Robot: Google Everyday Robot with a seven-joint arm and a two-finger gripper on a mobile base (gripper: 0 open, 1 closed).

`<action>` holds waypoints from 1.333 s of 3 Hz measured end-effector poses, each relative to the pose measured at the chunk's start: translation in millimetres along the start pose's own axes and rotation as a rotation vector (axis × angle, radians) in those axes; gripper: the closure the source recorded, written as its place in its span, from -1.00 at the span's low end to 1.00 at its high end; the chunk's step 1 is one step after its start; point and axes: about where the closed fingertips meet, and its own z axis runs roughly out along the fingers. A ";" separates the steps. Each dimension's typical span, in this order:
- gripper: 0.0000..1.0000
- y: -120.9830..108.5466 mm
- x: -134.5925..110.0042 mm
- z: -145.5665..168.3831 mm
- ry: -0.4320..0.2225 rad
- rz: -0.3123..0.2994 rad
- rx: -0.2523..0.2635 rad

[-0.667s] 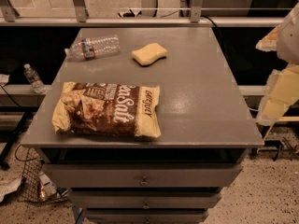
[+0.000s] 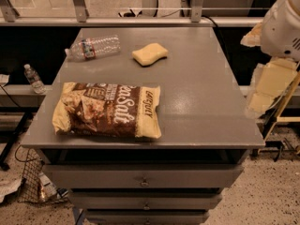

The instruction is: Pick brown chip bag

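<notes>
The brown chip bag point(image 2: 108, 109) lies flat at the front left of the grey table point(image 2: 201, 102). It has cream-yellow ends and white "Sea Salt" lettering, with its long side along the table's front edge. My gripper is in view. White and cream parts of my arm point(image 2: 281, 29) and gripper show at the right edge, beside and above the table's right side, well away from the bag.
A clear plastic water bottle point(image 2: 93, 47) lies on its side at the back left of the table. A yellow sponge point(image 2: 150, 54) lies at the back middle. Drawers point(image 2: 143, 177) sit under the tabletop. A small bottle point(image 2: 33, 78) stands on a ledge to the left.
The white arm part at the upper right edge has come further into view. The bag, bottle and sponge have not moved.
</notes>
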 end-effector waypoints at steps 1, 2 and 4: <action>-1.00 -14.0 -44.9 11.8 -0.051 -0.098 -0.043; -1.00 -9.8 -104.9 21.4 -0.100 -0.198 -0.069; -1.00 3.4 -123.5 37.5 -0.140 -0.211 -0.097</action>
